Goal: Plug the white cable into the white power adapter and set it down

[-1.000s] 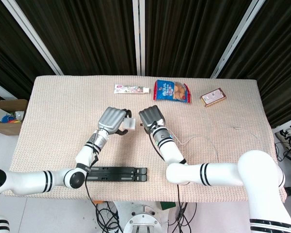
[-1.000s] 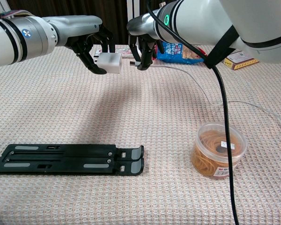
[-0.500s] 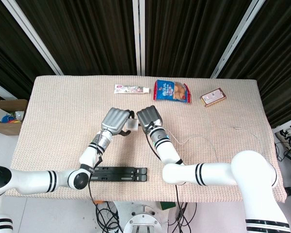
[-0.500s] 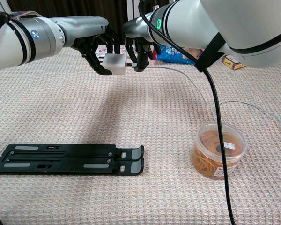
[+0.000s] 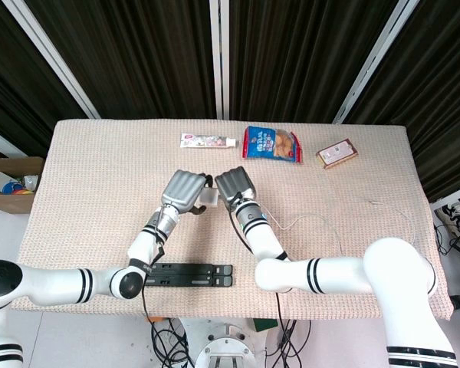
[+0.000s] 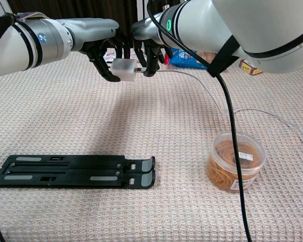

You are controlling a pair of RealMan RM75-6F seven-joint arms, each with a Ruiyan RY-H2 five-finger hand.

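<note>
Boxy matte white power adapter (image 6: 123, 69) held aloft in left hand (image 6: 105, 56) fingers above woven table (image 6: 65, 121). Right hand (image 6: 149, 53) pinches thin white cable (image 6: 212, 96) at its 3 o'clock face; plug seating obscured.

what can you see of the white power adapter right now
The white power adapter is a small, smooth, plastic-looking cube with rounded edges. The left hand holds it in dark fingers, up off the table. The plug end of the white cable, pinched by the right hand, meets its right face; whether it is fully seated cannot be told. In the head view it shows mostly uncovered between the hands.
</note>
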